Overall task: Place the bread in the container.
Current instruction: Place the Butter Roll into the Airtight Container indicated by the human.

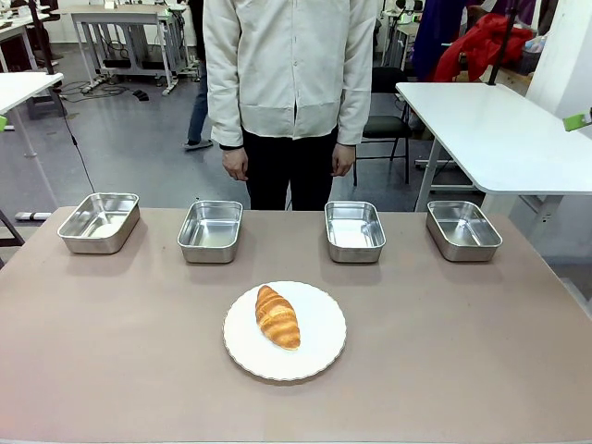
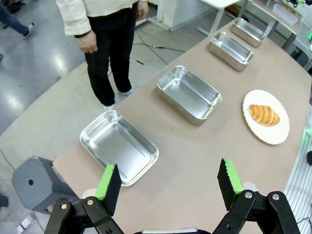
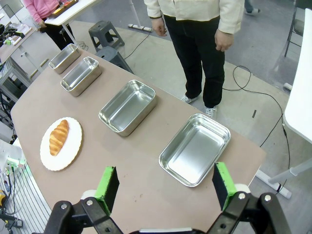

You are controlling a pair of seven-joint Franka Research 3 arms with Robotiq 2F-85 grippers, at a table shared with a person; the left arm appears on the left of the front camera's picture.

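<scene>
The bread (image 1: 277, 316), a golden-brown croissant, lies on a round white plate (image 1: 319, 356) at the middle of the table. Behind it several alike shiny steel containers stand in a row, all empty: far left (image 1: 99, 222), centre left (image 1: 210, 230), centre right (image 1: 354, 230), far right (image 1: 463, 229). My left gripper (image 2: 168, 170) hangs open above the table's left end, short of the nearest container (image 2: 119, 146), with the bread (image 2: 263, 114) far off. My right gripper (image 3: 164, 170) is open above the right end, near a container (image 3: 195, 148); the bread (image 3: 59, 137) lies well beyond.
A person (image 1: 291, 83) stands at the far edge of the table, both hands hanging down, touching nothing. The brown tabletop (image 1: 462, 351) is bare around the plate. A white table (image 1: 499, 129) stands behind at the right.
</scene>
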